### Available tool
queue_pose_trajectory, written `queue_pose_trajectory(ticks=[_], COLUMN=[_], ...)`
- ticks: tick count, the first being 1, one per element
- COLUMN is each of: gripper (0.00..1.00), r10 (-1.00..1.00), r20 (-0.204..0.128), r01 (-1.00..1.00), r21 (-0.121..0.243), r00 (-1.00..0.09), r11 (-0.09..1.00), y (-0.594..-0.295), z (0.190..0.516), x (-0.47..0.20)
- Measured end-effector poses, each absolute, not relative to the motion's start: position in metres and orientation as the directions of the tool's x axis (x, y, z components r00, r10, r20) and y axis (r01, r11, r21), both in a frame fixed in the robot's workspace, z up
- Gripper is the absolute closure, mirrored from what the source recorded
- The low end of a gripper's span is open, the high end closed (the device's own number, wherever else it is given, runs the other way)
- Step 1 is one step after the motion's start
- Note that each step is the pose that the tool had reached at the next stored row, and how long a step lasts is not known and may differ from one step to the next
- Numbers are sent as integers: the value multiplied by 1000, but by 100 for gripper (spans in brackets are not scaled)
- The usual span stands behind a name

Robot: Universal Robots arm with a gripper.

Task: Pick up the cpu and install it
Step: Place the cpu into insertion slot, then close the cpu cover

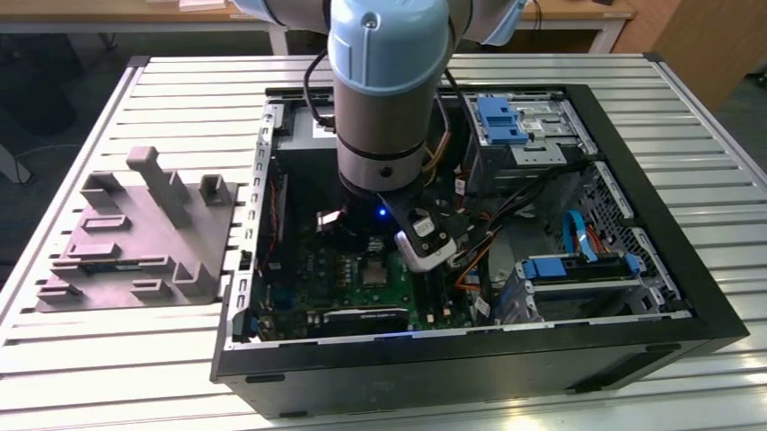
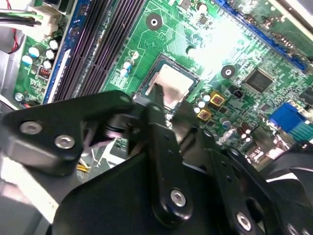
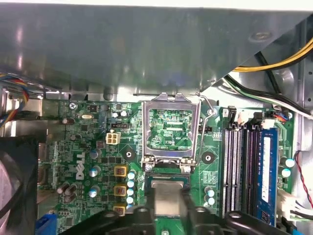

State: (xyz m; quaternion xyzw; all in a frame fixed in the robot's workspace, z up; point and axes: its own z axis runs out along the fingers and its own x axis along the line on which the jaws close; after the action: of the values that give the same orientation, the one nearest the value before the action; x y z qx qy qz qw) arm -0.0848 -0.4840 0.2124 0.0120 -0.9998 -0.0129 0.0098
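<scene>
Your pale-blue arm [image 1: 390, 90] hangs inside the open black computer case [image 1: 480, 364], which lies on the ribbed metal table [image 1: 120, 368] beside a matte grey moulded tray [image 1: 132, 247]. In the second wrist view the cpu [image 2: 177, 82], a small flat square with a smooth, pale silvery top, sits within the dark square border of the socket on the glossy green motherboard [image 2: 244, 49]. Your black gripper [image 2: 168, 105] is directly over it and overlaps one edge. The gripper is not clamping the chip, only closing above it. In the first wrist view the socket's thin steel frame [image 3: 171, 101] stands hinged up, with the chip [image 3: 170, 184] just beside its hinge and long black memory slots [image 3: 239, 166] alongside.
</scene>
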Motion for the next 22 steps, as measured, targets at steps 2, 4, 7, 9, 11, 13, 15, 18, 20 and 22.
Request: queue_pose_trajectory(ticks=[2,4,7,9,11,13,15,18,20,22], gripper=[71,83,88,89,89,89,89,89,89,89], r10=[-24,-24,-24,-24,-24,-24,-24,-24,-24,-24], r20=[20,20,20,20,21,25,25,25,25,25], r01=[-24,-24,-24,-24,-24,-24,-24,-24,-24,-24], r21=[26,26,26,26,26,26,26,26,26,26], r00=[-1000,-1000,-999,-999,-999,-999,-999,-999,-999,-999], r11=[999,999,999,999,999,999,999,999,999,999], y=[-484,-484,-484,-484,-484,-484,-484,-484,-484,-484], z=[213,214,214,214,214,214,214,214,214,214], x=[-85,-85,-85,-85,-85,-85,-85,-85,-85,-85])
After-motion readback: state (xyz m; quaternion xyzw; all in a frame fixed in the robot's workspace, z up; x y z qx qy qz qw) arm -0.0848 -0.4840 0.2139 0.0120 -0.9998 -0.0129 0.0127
